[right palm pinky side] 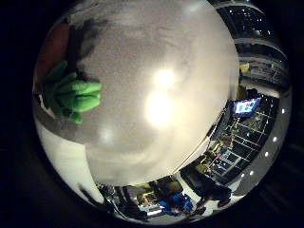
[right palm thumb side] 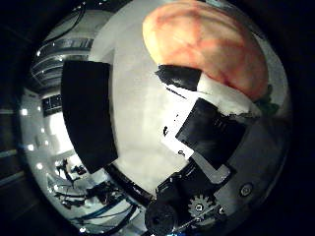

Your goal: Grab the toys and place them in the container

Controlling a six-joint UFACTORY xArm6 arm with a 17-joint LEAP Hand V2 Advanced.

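In the little finger side palm view the green leafy top of a soft toy shows above the grey table top, beside the toy's reddish body. In the thumb side palm view a large orange-pink rounded toy is held in my hand, close to the palm. A bit of green shows next to it. My hand hovers above the table with fingers closed on the toy. One fingertip shows at the orange-pink toy's edge.
The pale table surface stretches under the hand. Beyond the table's edge is a room with shelving and a lit screen.
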